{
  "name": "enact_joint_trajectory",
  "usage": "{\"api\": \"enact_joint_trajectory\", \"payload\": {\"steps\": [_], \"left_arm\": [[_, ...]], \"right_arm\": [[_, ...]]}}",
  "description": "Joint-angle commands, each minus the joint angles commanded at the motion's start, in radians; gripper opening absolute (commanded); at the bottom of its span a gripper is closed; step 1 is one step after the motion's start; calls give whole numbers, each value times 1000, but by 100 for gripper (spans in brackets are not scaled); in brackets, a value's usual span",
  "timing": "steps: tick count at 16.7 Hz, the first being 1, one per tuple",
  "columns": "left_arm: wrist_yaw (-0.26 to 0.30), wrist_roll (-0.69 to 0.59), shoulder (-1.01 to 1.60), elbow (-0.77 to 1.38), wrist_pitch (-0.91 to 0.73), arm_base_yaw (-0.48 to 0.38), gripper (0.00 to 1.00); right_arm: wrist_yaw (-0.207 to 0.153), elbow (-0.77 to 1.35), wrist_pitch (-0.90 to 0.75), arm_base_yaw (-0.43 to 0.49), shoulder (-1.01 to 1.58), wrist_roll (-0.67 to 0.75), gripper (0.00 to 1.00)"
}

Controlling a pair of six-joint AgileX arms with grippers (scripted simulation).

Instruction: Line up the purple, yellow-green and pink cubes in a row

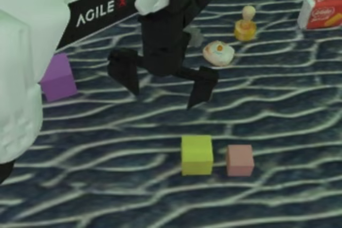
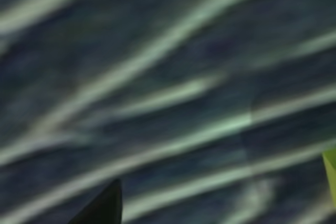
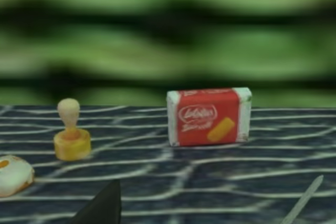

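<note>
The yellow-green cube (image 1: 196, 155) and the smaller pink cube (image 1: 239, 159) sit side by side near the table's front, a small gap between them. The purple cube (image 1: 57, 77) lies apart at the far left, partly under my left arm. My left gripper (image 1: 163, 95) hangs open and empty over the table's middle, behind the yellow-green cube. In the left wrist view one dark fingertip (image 2: 107, 205) shows, and a sliver of the yellow-green cube (image 2: 331, 174) at the edge. My right arm is out of the top view; its wrist view shows one fingertip (image 3: 109, 200) holding nothing.
At the back right stand a white, orange-centred round item (image 1: 218, 53), a yellow stamp with a wooden knob (image 1: 245, 25) and a red biscuit pack (image 1: 320, 12). The right wrist view shows the stamp (image 3: 71, 139) and the pack (image 3: 209, 116) too.
</note>
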Motion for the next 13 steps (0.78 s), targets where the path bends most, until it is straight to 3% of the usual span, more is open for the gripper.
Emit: {"api": "enact_joint_trajectory", "payload": {"steps": [9,13], "left_arm": [[6,1000,105,130,-74,349,100],[10,1293,110,165,-78,475,100]], "right_arm": [[0,0,0,0,0,0,100],[0,0,0,0,0,0,100]]}}
